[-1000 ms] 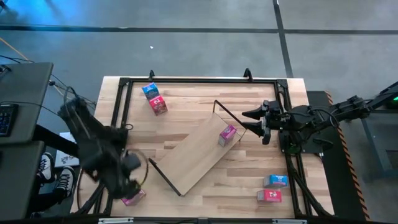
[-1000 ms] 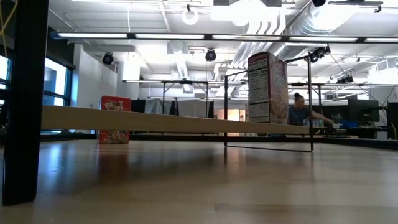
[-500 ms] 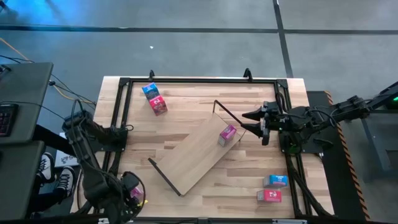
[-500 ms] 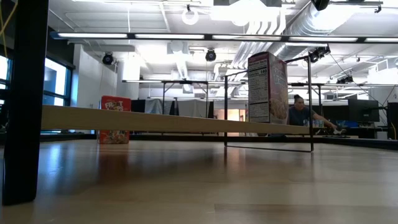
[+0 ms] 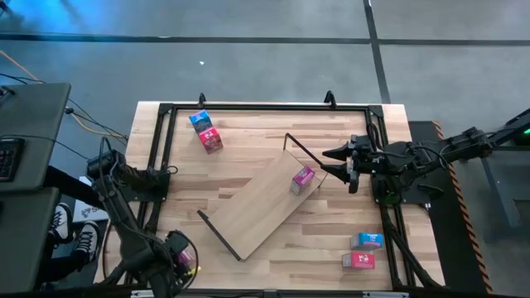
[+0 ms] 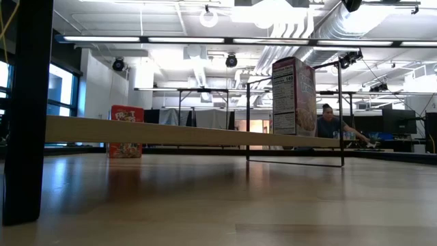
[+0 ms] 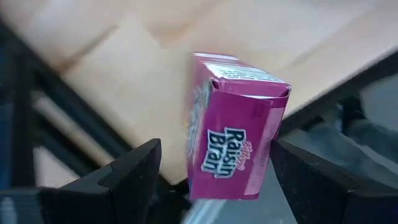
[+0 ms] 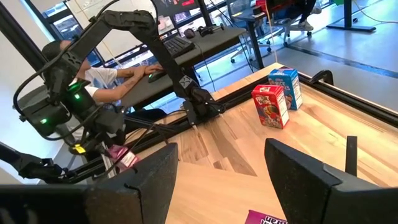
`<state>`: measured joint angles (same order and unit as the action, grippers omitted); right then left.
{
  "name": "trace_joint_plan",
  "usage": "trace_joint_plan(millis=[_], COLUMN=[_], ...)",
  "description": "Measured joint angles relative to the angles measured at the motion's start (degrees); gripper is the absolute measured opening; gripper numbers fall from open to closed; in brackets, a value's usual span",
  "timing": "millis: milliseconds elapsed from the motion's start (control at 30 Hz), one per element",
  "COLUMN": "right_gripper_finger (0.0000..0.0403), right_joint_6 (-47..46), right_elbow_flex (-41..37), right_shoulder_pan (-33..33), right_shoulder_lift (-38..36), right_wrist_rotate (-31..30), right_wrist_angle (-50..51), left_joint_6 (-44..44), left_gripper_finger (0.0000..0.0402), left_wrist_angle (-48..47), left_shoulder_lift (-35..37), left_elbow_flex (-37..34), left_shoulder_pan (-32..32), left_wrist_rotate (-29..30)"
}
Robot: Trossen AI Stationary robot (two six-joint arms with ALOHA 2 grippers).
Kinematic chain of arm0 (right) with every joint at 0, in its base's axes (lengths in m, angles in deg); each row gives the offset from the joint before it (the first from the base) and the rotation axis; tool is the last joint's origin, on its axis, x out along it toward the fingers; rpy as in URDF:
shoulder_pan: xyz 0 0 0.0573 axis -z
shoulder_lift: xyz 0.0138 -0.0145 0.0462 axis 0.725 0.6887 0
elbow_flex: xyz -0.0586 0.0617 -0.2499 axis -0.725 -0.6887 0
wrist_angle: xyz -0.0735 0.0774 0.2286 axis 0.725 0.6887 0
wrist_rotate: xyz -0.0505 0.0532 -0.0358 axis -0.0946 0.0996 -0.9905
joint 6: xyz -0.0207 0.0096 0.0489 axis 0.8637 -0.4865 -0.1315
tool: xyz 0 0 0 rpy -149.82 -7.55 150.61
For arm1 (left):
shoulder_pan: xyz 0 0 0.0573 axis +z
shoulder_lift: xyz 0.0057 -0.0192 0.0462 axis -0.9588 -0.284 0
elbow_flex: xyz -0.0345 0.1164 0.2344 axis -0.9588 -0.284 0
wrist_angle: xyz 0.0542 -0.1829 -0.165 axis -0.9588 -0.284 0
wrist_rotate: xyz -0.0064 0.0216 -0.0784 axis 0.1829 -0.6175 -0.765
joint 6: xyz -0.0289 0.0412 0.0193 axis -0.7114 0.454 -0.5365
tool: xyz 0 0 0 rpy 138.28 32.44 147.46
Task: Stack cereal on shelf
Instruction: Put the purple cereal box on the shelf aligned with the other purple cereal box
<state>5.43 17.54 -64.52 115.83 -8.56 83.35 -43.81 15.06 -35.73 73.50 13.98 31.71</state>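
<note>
L gripper (image 5: 175, 258) at the near-left corner of the table (image 5: 273, 257), over a pink Raisin Bran box (image 7: 233, 127). L wrist cam: box sits between the two fingers (image 7: 127, 177), gaps both sides, jaws wide open, no grip. Can't tell if the box is resting on the table or tipped.

R gripper (image 5: 338, 165) hovers just beside the right end of the shelf (image 5: 257, 203), jaws open, holding nothing. Shelf lies diagonal mid-table, black wire frame at each end.

Cereal:
- pink box on shelf (image 5: 302, 180), upright near the right end, close to R gripper; low cam shows it standing on the board (image 6: 293, 96)
- blue box (image 5: 199, 121) + red box (image 5: 210, 140) touching, far-left of table, off shelf
- blue-grey box (image 5: 365, 241) + red box near edge (image 5: 358, 260), near-right corner, lying flat, off shelf

Person (image 6: 332, 123) at a desk in the room bg (low cam)
</note>
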Motion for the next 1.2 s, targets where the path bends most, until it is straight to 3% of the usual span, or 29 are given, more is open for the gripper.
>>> trace_joint_plan(millis=[600, 900, 1067, 1200], right_gripper_finger=[0.0234, 0.0234, 0.0234, 0.0234], right_joint_6=[0.1, -0.2, -1.2, -1.5], right_elbow_flex=[0.0, 0.0, 0.0, 0.0], right_shoulder_pan=[0.0, 0.0, 0.0, 0.0], right_shoulder_lift=[0.0, 0.0, 0.0, 0.0], right_wrist_rotate=[-1.0, -1.0, -1.0, -1.0], right_wrist_angle=[0.6, 0.6, 0.8, 1.7], left_joint_6=[0.2, 4.8, 12.1, 24.4], left_gripper_finger=[0.0294, 0.0294, 0.0284, 0.0229], left_wrist_angle=[-1.3, -4.9, -2.3, 1.8], left_shoulder_lift=[-0.2, 1.1, 2.0, 0.8], left_elbow_flex=[-3.7, -3.6, -3.6, -3.6], left_shoulder_pan=[0.8, 1.4, 1.4, 1.4], left_wrist_rotate=[0.3, -3.2, -4.9, -10.1])
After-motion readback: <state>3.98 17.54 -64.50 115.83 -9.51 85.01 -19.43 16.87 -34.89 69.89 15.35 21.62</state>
